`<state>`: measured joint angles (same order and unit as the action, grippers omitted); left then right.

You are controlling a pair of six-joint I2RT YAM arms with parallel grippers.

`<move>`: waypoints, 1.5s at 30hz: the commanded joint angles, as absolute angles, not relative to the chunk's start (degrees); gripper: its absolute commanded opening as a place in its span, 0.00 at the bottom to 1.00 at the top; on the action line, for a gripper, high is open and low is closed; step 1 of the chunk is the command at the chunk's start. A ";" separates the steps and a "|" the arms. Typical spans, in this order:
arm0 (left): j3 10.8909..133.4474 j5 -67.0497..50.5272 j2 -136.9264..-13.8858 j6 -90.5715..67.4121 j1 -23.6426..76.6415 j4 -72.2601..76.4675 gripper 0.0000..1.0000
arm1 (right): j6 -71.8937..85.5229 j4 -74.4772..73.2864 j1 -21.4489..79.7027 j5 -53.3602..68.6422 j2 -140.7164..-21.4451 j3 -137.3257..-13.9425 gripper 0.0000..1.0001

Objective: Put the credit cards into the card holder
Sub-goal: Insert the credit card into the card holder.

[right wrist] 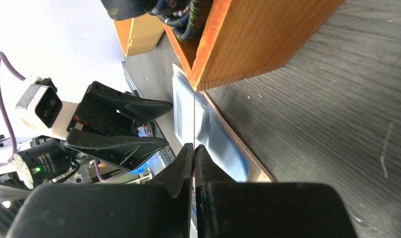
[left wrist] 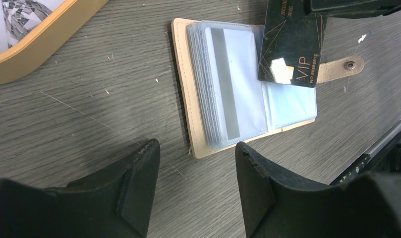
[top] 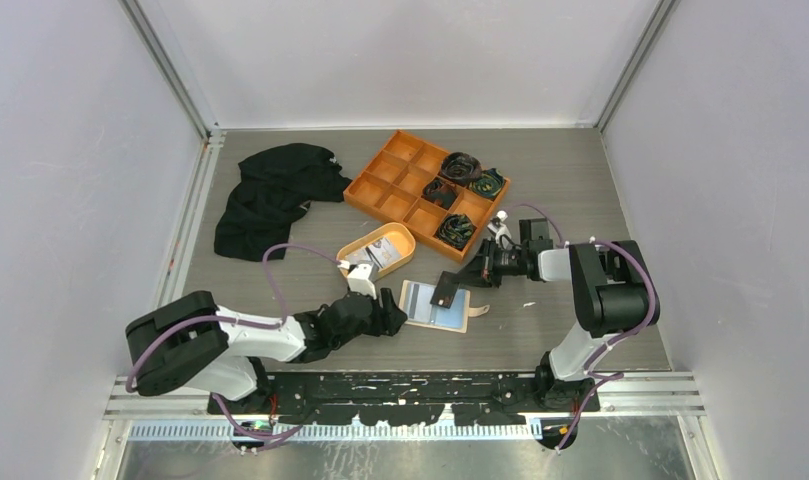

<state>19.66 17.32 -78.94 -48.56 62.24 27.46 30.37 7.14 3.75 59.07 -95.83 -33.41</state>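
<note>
The beige card holder (top: 450, 320) lies open on the table, its clear sleeves (left wrist: 238, 89) facing up and its snap tab (left wrist: 344, 67) sticking out to one side. My right gripper (top: 463, 280) is shut on a black credit card (left wrist: 292, 44) marked VIP and holds it over the holder's right half. In the right wrist view that card (right wrist: 194, 124) shows edge-on between the closed fingertips (right wrist: 194, 147). My left gripper (left wrist: 198, 153) is open and empty, low over the table just short of the holder's edge. More credit cards (top: 383, 252) lie in the oval dish.
An oval orange dish (top: 405, 240) sits just behind the left gripper. The large orange divided tray (top: 380, 182), with dark coiled items in some cells, stands behind the holder. A black cloth (top: 270, 195) lies at the back left.
</note>
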 commanded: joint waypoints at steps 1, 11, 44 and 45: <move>21.57 18.21 -79.84 -50.62 61.94 26.88 0.57 | 28.37 6.10 4.00 57.76 -93.64 -33.74 0.01; 23.85 18.72 -81.92 -51.14 61.86 23.59 0.55 | 27.51 4.24 4.03 56.45 -92.70 -33.75 0.01; 27.10 13.93 -89.52 -52.96 60.96 24.59 0.29 | 31.12 6.19 7.12 57.62 -97.48 -30.21 0.01; 27.17 13.58 -89.79 -52.77 60.98 24.87 0.29 | 31.58 6.95 7.12 57.65 -97.87 -30.15 0.01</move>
<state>26.57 15.84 -87.61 -53.63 61.08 26.61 30.20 4.62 7.01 58.19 -96.16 -30.22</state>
